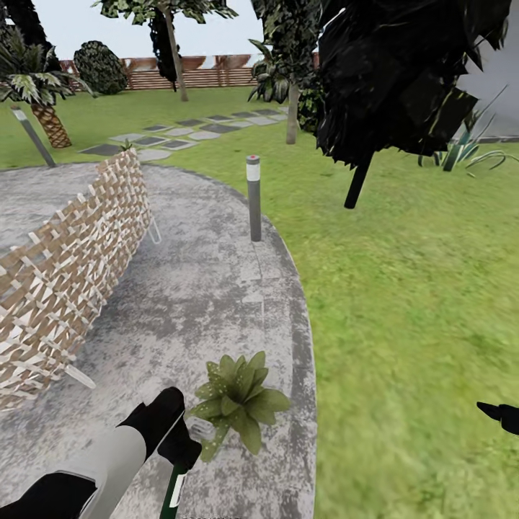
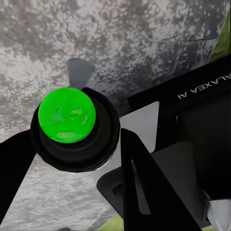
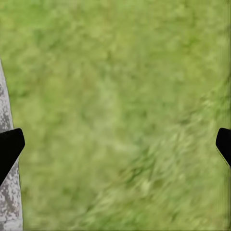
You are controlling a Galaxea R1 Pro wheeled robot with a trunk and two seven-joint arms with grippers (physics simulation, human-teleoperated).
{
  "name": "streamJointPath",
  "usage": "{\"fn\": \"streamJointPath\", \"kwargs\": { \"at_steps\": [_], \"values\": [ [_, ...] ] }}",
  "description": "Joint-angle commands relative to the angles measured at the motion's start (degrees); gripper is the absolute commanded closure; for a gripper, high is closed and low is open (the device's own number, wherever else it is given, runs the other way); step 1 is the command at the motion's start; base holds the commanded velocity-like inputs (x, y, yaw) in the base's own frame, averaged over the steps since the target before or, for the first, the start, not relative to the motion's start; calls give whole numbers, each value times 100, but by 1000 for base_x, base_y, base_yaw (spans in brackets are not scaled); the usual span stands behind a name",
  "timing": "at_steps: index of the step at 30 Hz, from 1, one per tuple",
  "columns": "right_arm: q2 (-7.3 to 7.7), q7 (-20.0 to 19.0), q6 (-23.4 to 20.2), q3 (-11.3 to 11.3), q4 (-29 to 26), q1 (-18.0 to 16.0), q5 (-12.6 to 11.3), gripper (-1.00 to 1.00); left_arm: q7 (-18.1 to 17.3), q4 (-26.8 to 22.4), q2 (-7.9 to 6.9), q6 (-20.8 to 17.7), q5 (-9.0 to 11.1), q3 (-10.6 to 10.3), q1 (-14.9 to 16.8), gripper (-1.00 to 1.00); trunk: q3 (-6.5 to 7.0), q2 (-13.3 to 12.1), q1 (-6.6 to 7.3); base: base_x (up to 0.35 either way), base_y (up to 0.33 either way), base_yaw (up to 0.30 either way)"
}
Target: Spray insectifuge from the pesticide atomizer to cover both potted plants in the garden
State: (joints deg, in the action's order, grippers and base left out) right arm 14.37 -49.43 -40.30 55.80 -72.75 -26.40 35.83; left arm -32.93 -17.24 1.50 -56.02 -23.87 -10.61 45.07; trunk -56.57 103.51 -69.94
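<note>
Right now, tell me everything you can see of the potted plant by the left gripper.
The potted plant is a low rosette of pointed green leaves with pale speckles, upright on the mottled grey patio near its edge by the lawn. Its pot is hidden under the leaves. The left gripper sits close beside it; contact can't be judged.

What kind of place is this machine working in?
A garden, rendered in a simulator by the look of it: green lawn, a round grey paved patio, a wooden fence behind palms and trees, and a small potted plant beside the robot's left hand.
</note>
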Motion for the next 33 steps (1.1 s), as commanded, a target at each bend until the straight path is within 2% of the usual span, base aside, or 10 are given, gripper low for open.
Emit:
{"fn": "streamJointPath", "kwargs": {
  "at_steps": [1,14,24,33],
  "values": [
    [-1,-58,-4,10,-2,-6,55,-100,-55,-7,0,-14,-61,-11,6,100,-8,2,1,0,-322,200],
    [0,-58,-4,10,-2,-6,55,-100,-55,-7,0,-14,-56,-8,4,100,-56,2,1,0,-80,221],
    [3,-57,-3,10,-2,-6,55,-100,-60,-33,0,-14,-56,-2,3,100,-72,2,1,0,-307,84],
    [3,-57,1,10,-2,-6,55,-100,-64,-34,-1,-14,-56,-3,2,100,-103,2,1,0,-305,203]
  ]
}}
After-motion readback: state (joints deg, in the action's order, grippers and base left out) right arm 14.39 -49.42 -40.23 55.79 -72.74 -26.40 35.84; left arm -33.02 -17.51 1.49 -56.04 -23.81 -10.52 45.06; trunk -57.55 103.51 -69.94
